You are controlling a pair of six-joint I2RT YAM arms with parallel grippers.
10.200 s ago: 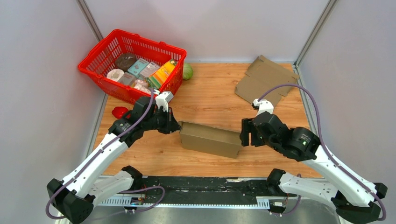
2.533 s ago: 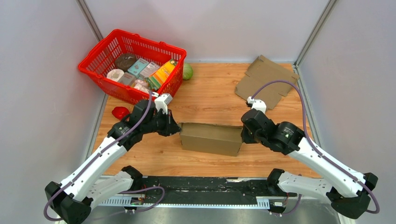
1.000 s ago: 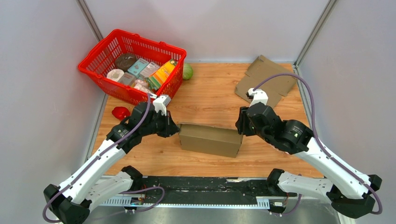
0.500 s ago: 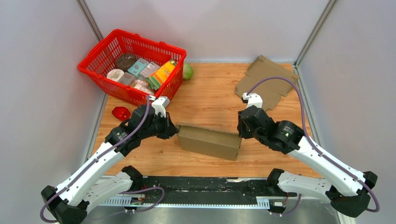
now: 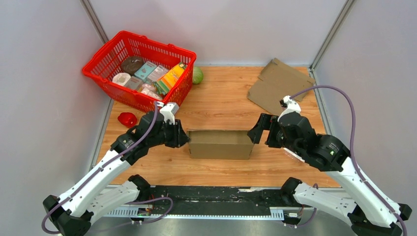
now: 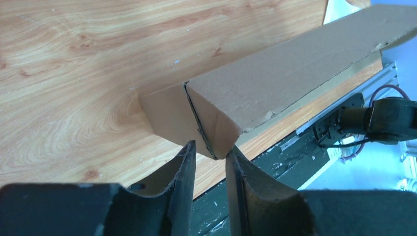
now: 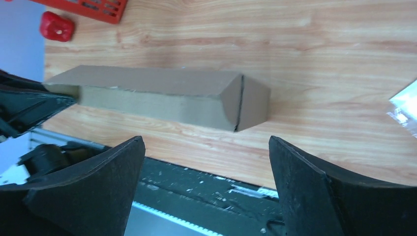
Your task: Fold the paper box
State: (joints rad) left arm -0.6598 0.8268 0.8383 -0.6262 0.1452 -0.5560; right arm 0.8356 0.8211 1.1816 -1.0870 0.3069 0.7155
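Top external, paper box [image 5: 220, 144], left claw [image 5: 184, 139] beside it, right claw [image 5: 260, 136] gaping

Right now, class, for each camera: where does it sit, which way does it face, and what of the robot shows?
Top external: above and behind, looking down on the table; left arm and right arm flank the paper box.
Left wrist: on the left arm, facing one box end; left gripper, narrowly parted.
Right wrist: on the right arm, facing the other end; right gripper, wide open.
Shared: every view shows the box.
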